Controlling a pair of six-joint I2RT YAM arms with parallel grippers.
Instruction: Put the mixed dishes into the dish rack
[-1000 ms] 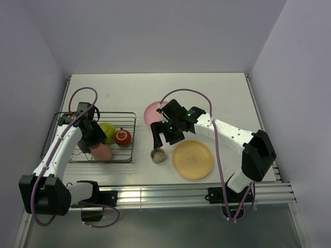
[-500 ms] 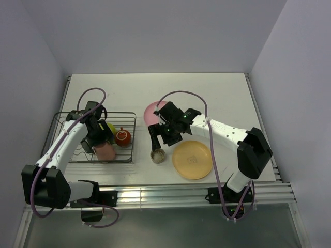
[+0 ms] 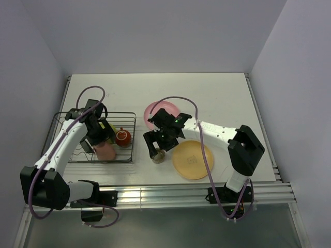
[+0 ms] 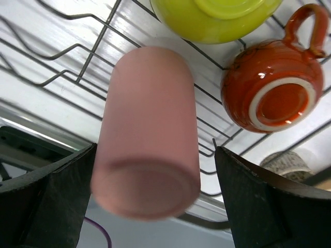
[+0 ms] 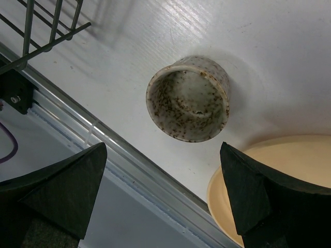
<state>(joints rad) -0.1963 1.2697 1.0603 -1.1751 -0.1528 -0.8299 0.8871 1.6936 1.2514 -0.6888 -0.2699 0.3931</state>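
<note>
While right gripper (image 5: 160,155) hangs wide open, empty, over tiny speckled cup (image 5: 187,98): likely light, slippery; pinch across rim.

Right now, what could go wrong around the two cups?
The salmon-pink cup sits in the dish rack between the fingers of the open left tool; pulling away could knock it over. The tiny speckled cup stands close to the yellow-orange plate, so one finger of the open right tool might hit the plate's rim.
</note>
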